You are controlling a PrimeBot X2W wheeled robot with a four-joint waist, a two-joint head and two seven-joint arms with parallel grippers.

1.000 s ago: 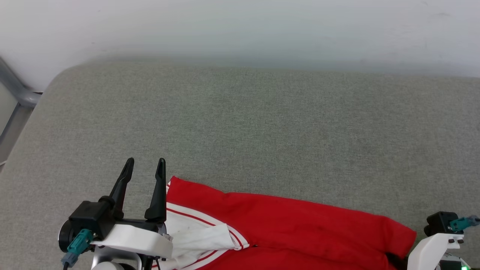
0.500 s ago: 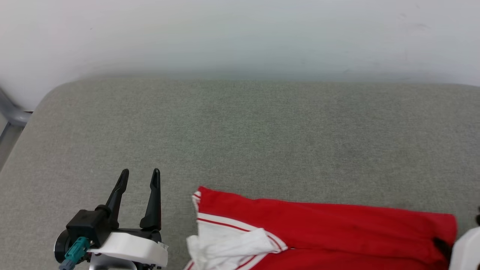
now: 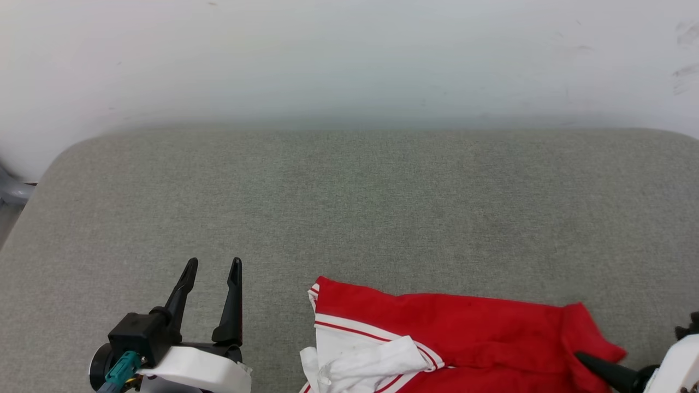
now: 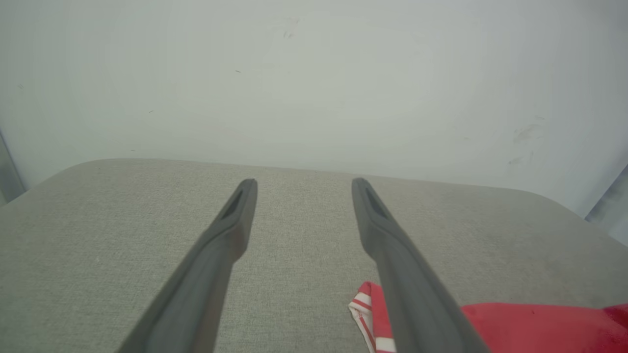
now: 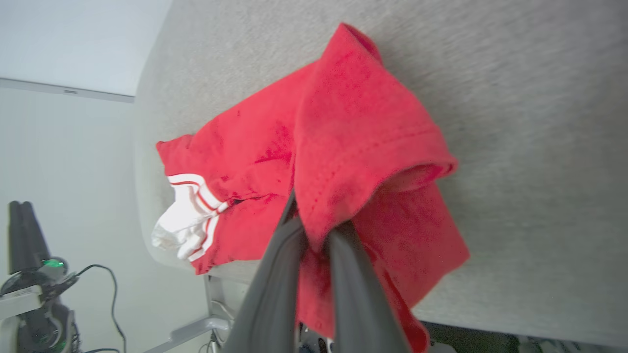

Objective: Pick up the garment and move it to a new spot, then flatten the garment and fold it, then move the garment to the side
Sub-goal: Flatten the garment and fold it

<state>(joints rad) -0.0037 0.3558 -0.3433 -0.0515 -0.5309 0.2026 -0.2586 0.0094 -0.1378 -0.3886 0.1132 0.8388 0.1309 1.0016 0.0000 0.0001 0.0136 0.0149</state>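
1. Rightwards is where the garment has gone since a second ago. Its striped corner, once just beside the left claw, now lies well apart from it. The head camera has tipped too, so the counter's far edge sits lower in view.
2. Grey woven padding covers the counter. Behind the garment rises a pale, lightly scuffed wall.
3. Left of the garment, the left claw hangs over bare padding with its fingers spread wide and nothing between them.
4. The garment lies rumpled along the counter's near edge, with a white sleeve bunched at its left end beside red-and-white striped trim.
5. At the garment's right end, the right claw is pinched tight on a fold of red cloth that stands up from the rest.
6. Beyond the garment, open grey surface runs to the counter's far edge, with rounded corners left and right. A grey metal frame shows past the left corner.
7. Count: one garment, one bunched sleeve, one counter, two claws.
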